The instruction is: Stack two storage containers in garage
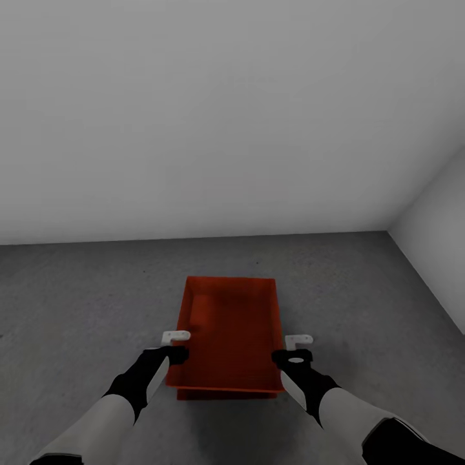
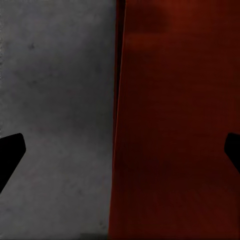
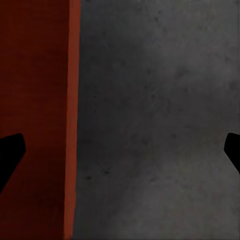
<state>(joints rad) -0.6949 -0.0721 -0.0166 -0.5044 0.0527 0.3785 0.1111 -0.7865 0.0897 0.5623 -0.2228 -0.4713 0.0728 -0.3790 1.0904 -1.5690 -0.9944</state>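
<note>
An orange-red storage container (image 1: 229,336) sits low over the dark grey concrete floor (image 1: 77,297) of the garage, near the plain white-grey wall (image 1: 194,116) and not far from the corner at the right. Under its near edge a second red rim shows, so it may be stacked on the other container, though this is hard to confirm.

The left gripper (image 1: 174,345) is at the container's left wall and the right gripper (image 1: 298,347) at its right wall, one on each long side, which suits carrying or lowering such a wide box level.

In the left wrist view the fingers (image 2: 11,152) stand wide apart, with the container wall (image 2: 119,125) running between them untouched. The right wrist view shows the same: the fingers (image 3: 10,150) are spread, astride the wall (image 3: 72,125), with nothing clamped. I judge the box is resting, not gripped.

Each finger is cut off at the frame edge. Whether the box's base touches anything beneath cannot be told.
</note>
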